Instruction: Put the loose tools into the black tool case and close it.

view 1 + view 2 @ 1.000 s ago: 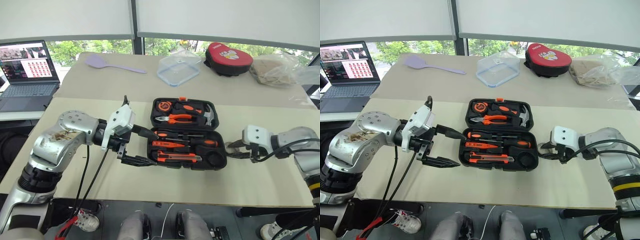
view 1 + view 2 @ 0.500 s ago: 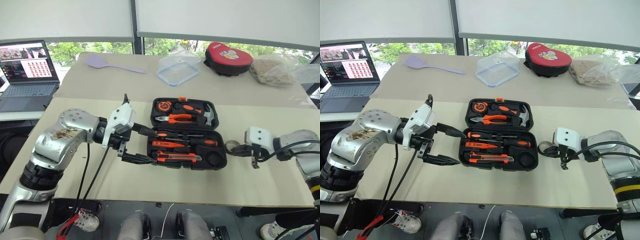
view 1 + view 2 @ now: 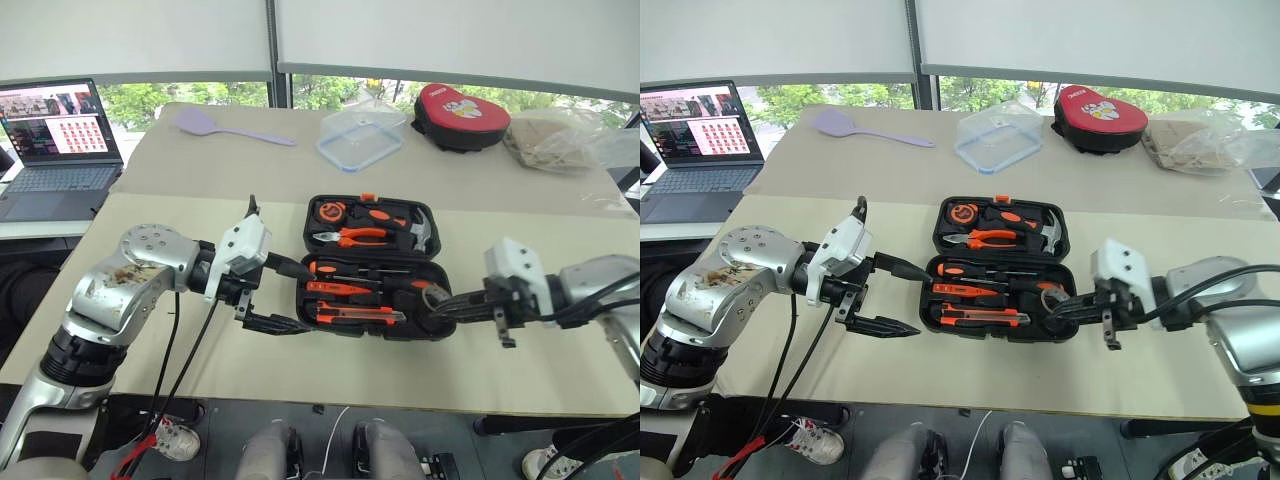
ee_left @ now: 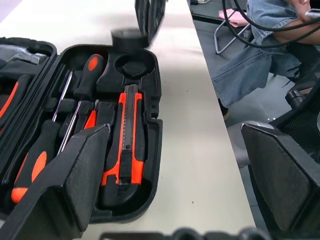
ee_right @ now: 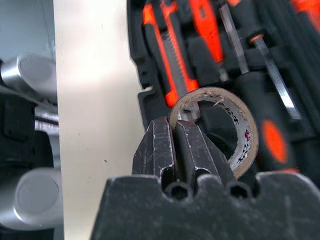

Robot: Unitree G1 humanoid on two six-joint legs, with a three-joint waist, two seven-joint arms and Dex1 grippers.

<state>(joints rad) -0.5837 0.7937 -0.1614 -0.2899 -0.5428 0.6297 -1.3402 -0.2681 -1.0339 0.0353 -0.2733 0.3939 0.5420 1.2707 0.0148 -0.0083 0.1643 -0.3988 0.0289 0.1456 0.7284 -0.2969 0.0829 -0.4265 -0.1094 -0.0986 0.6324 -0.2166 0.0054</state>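
Head views, change: the right gripper [image 3: 1055, 309] has come in from the bare table to the case's right end, fingers now pinched on the tape roll [image 3: 1053, 296], which it has lifted over the round recess
Head views, meaning: I judge the roll the last loose tool; lowering it in leaves only closing the lid
Head views, case: the black tool case [image 3: 373, 268] lies open mid-table, lid half away from the robot, screwdrivers and utility knife [image 3: 361, 316] already seated
Head views, left: the left gripper [image 3: 272, 293] has held at the case's left end, fingers spread wide, holding nothing
Left wrist view: round recess [image 4: 131, 66] empty, bare table beside the case's near edge
Right wrist view: fingertips [image 5: 172, 145] clamp the roll's wall above the case's corner
Room: open table right of the case; its front edge is near
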